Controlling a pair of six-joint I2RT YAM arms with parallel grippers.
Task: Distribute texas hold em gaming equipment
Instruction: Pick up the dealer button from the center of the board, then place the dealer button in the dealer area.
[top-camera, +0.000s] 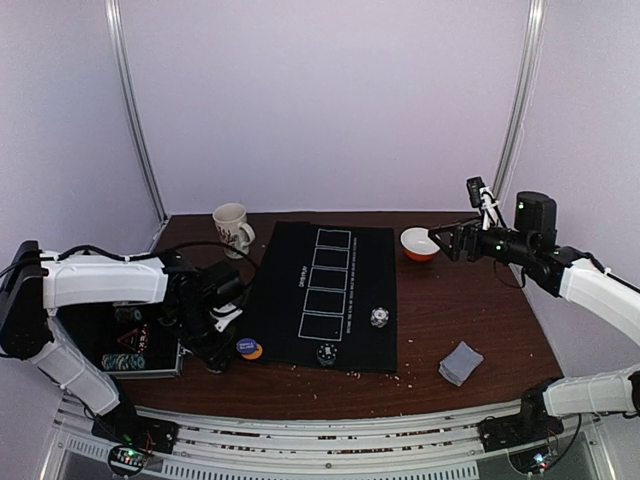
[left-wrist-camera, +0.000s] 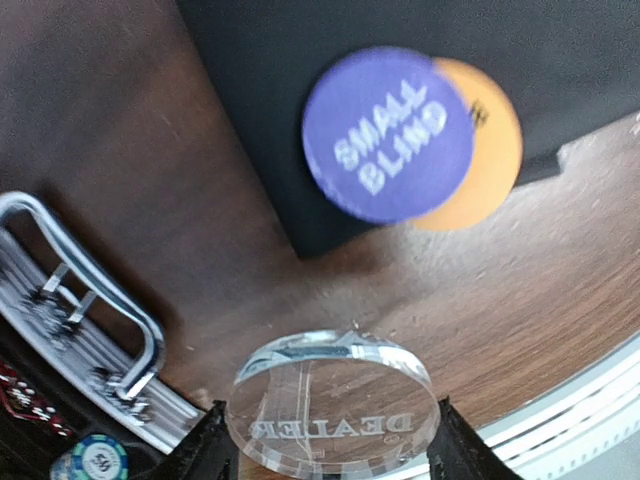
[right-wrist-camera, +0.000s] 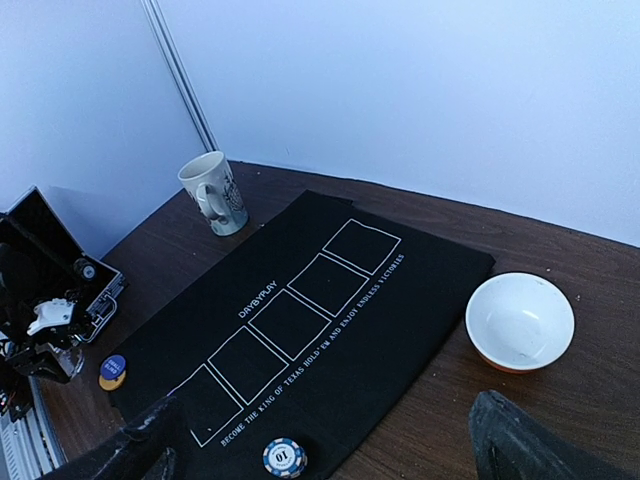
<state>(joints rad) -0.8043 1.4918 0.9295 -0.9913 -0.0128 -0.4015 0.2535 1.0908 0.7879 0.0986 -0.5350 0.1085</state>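
My left gripper (left-wrist-camera: 330, 425) is shut on a clear round button disc marked DEALER (left-wrist-camera: 330, 395), held over the wood just in front of the black mat's near left corner. It also shows in the top view (top-camera: 212, 352). A blue SMALL BLIND disc (left-wrist-camera: 388, 135) overlaps an orange disc (left-wrist-camera: 490, 150) on that corner (top-camera: 248, 348). Two chip stacks (top-camera: 378, 317) (top-camera: 327, 353) sit on the mat; one shows in the right wrist view (right-wrist-camera: 284, 457). A folded grey cloth lies at front right. My right gripper (top-camera: 437, 240) (right-wrist-camera: 328, 405) is open, empty, raised by the bowl.
An open chip case (top-camera: 140, 350) with a metal handle (left-wrist-camera: 90, 290) lies left of my left gripper. The black mat (top-camera: 320, 290) with five card boxes covers the table's middle. A white mug (top-camera: 232, 228) stands at back left, a red-and-white bowl (top-camera: 419, 243) at back right.
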